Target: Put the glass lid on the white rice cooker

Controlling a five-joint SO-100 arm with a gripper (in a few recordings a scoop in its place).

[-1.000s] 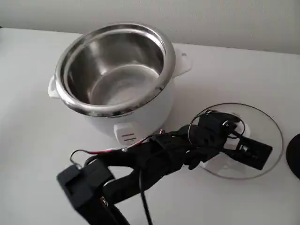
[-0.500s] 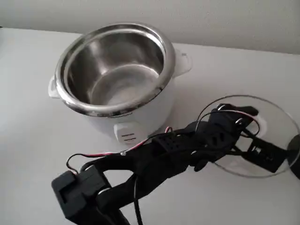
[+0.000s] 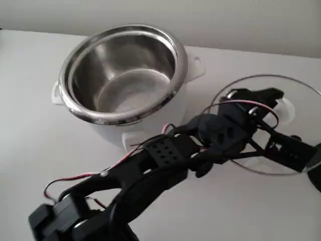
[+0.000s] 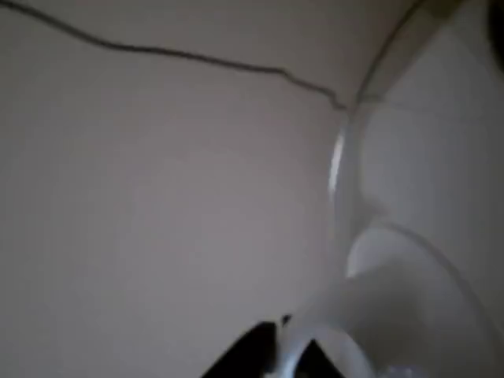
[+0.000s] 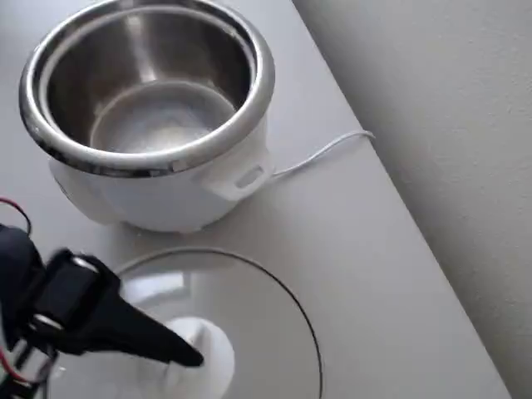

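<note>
The white rice cooker (image 3: 163, 118) (image 5: 158, 195) stands open on the table, its steel pot empty. The glass lid (image 3: 298, 90) (image 5: 262, 303) hangs tilted above the table, to the cooker's right in the fixed view and in front of it in the overhead view. My black gripper (image 3: 278, 113) (image 5: 187, 353) is shut on the lid's white knob (image 3: 285, 108) (image 5: 208, 362). In the wrist view the lid's rim (image 4: 340, 161) and the blurred knob (image 4: 378, 315) lie close to the lens, with a dark fingertip (image 4: 252, 358) at the bottom edge.
A white cord (image 5: 324, 150) runs from the cooker towards the wall on the right of the overhead view. A dark round thing (image 3: 316, 175) sits at the fixed view's right edge. My arm (image 3: 150, 170) crosses the table in front of the cooker.
The lid has come up off the table and tilted, carried up and to the right in my gripper. The arm has stretched out further; the cooker has stayed put.
</note>
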